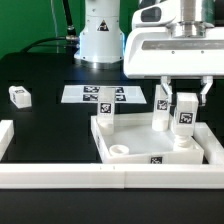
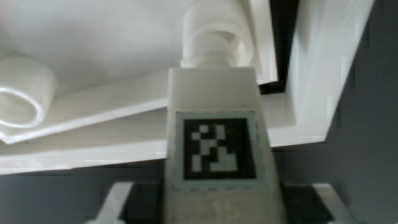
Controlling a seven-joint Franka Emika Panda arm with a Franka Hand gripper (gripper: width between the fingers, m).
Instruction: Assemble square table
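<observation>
Border bars (image 1: 60,178) lie nearest; behind them, the gripper (image 1: 185,100) pinches a leg (image 1: 184,116) upright, tabletop (image 1: 138,147) directly beneath it; keep the leg vertical and centred while screwing it down.

A: Exterior view, entries?
B: White jointed robot arm (image 1: 100,38): cut off at the upper edge. Its two-finger gripper (image 1: 184,100): fingertips partly hidden by the upright white plastic tagged leg block (image 1: 184,114). Flat white marker board (image 1: 100,95): tag patterns too small to read.
A: Wrist view?
B: Same leg block (image 2: 217,130): near end cut off at the frame edge, tag blurred.
</observation>
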